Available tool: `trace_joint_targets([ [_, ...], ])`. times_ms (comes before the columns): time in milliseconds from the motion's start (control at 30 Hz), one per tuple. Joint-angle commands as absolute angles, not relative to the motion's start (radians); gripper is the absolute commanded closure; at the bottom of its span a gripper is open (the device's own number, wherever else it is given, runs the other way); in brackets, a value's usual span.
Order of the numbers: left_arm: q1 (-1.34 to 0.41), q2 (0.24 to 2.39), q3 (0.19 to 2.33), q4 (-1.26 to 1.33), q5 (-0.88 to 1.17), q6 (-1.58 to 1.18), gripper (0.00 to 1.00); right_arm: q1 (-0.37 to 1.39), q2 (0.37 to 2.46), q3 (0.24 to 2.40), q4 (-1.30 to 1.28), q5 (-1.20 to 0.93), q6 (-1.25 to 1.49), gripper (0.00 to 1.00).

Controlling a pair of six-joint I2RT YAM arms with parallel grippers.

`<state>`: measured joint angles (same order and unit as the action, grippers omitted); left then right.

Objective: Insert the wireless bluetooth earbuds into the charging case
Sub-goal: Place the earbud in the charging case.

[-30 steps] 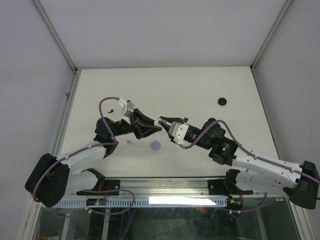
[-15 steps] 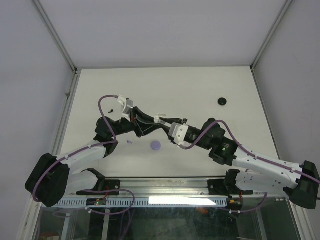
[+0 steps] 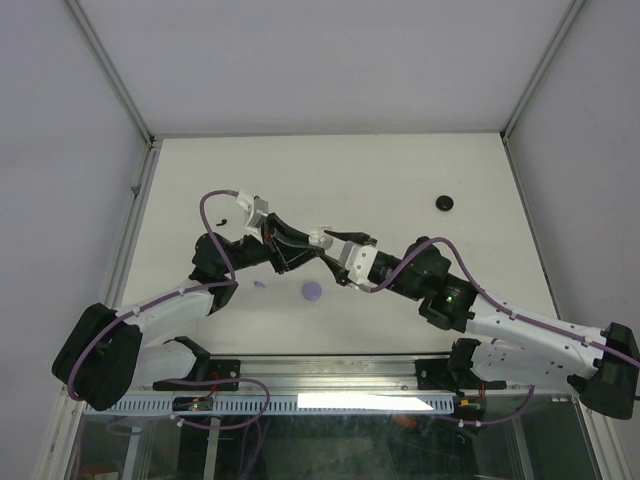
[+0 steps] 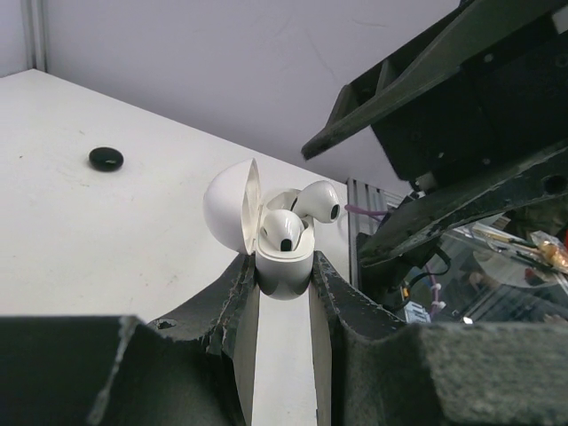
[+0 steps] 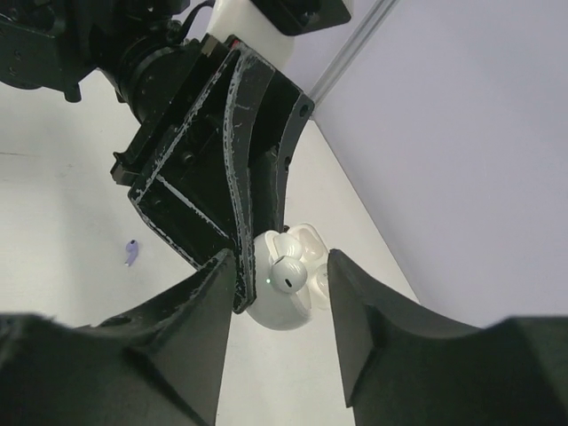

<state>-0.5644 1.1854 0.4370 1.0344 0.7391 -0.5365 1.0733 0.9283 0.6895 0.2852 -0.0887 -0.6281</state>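
Note:
My left gripper [image 4: 284, 282] is shut on an open white charging case [image 4: 285, 275], held above the table with its lid [image 4: 229, 209] swung left. One white earbud [image 4: 283, 232] sits in the case. A second white earbud [image 4: 317, 201] sticks up higher at a tilt. In the top view the case [image 3: 318, 239] is between the two grippers. My right gripper [image 5: 282, 269] is open and empty, its jaws on either side of the case [image 5: 280, 309] and its upper earbud [image 5: 288, 275], without touching. A lavender earbud [image 3: 259, 284] lies on the table.
A round lavender case [image 3: 311, 291] lies just below the grippers. A round black case [image 3: 445, 203] lies at the right, also in the left wrist view [image 4: 106, 159]. A tiny black earbud [image 3: 222, 221] lies left of the left wrist. White walls enclose the table.
The left gripper has moved the white case a little. The right gripper has opened wider around the case.

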Motion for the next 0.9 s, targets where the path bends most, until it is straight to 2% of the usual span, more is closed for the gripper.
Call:
trace_joint_targets([
  [0,-0.575,1.156,0.453,0.995,0.708,-0.432,1.00,1.080,0.873,0.702,0.319,-0.057,-0.578,0.49],
  [433,-0.575,1.114,0.443,0.919,0.643,-0.340,1.00,1.080,0.933,0.772,0.285,0.125,-0.359,0.28],
  [867,-0.577,1.096,0.435,0.920,0.638,-0.334,1.00,1.079,0.988,0.797,0.290,0.253,-0.268,0.26],
])
